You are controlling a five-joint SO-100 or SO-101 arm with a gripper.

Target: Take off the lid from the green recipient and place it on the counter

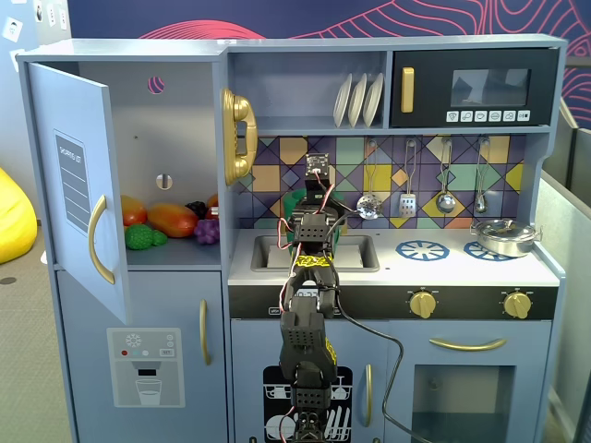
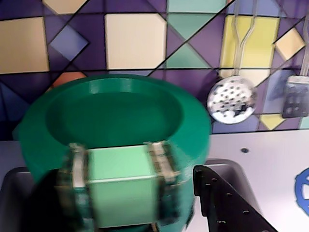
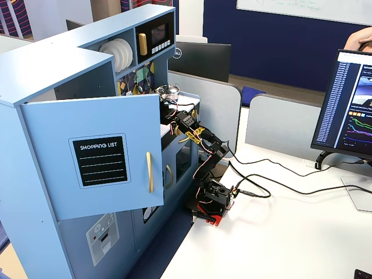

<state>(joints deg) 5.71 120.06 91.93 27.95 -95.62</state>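
The green recipient (image 2: 116,111) fills the wrist view, standing by the tiled back wall behind the sink. Its pale ribbed strap (image 2: 123,183) faces me. Its top shows a round recess inside a thick rim. No strap handle shows across it, and I cannot make out the lid as a separate part. My gripper (image 2: 125,176) is open, with one jaw on each side of the strap; the black right finger (image 2: 217,193) stands slightly clear of it. In a fixed view the gripper (image 1: 312,205) hides most of the recipient (image 1: 293,205). The counter (image 1: 462,269) lies to the right.
The sink recess (image 1: 355,254) is under the arm. A silver pot (image 1: 503,237) sits on the right burner. Utensils, including a skimmer (image 2: 231,99), hang on the back wall. The fridge door (image 1: 78,185) stands open at the left. The arm's base (image 3: 212,197) is on a white desk.
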